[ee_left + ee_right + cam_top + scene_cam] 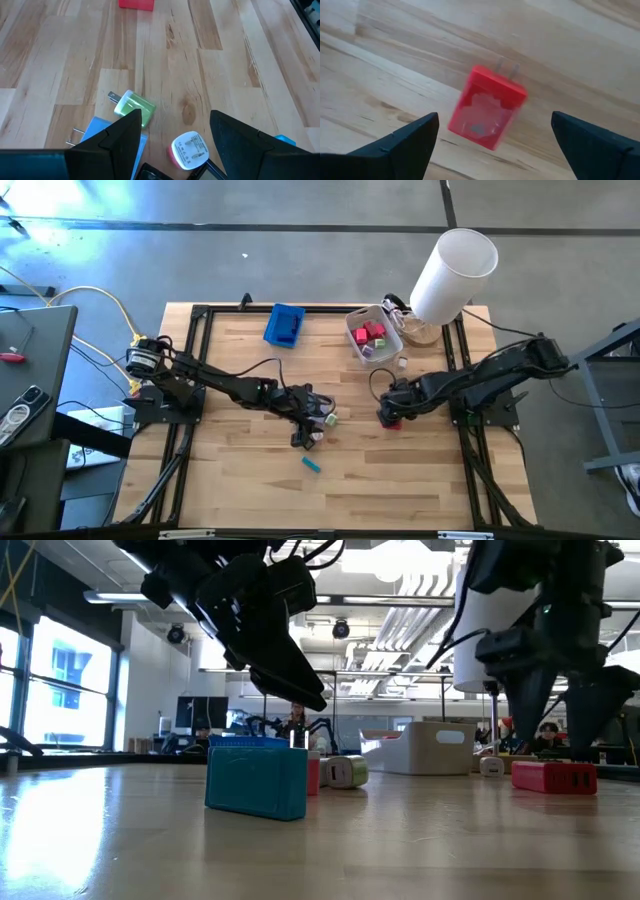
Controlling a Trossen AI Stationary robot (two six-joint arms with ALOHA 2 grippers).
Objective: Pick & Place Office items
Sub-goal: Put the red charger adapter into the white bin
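No legible text, brand or number anywhere. Small printed markings on round white plug face (190,149), left wrist view, too tiny to read. Faint pale marking on red charger (487,106), unreadable.

A light wooden plank table (240,480) carries a blue tray (285,325) at upper centre, a translucent bin (372,335) right of it, a red plug block (392,423), a green plug block (330,418), and a teal piece (312,465) lower centre.
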